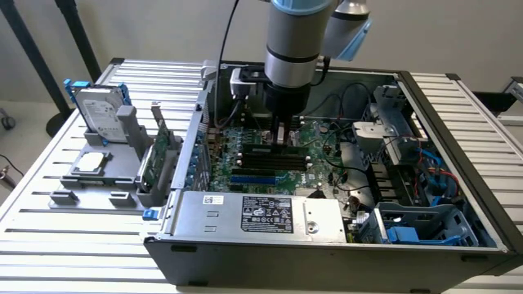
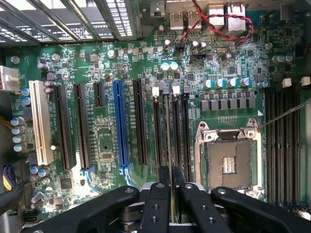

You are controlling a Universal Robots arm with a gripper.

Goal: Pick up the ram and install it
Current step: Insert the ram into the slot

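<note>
Thin green ram stick (image 2: pixel 167 141) seen edge-on, upright over black motherboard slots (image 2: pixel 171 127), pinched in narrow-set black tool (image 2: pixel 171 194). Open grey computer case (image 1: pixel 270 260) on slatted metal surface (image 1: pixel 73 245); pale wall (image 1: pixel 163 30) behind.

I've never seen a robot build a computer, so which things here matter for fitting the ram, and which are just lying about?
In the job: the ram, held edge-on in the gripper; the memory slots beneath it on the motherboard.
Lying about: the hard drive, the expansion card and a small square chip, in grey holders beside the case.
</note>
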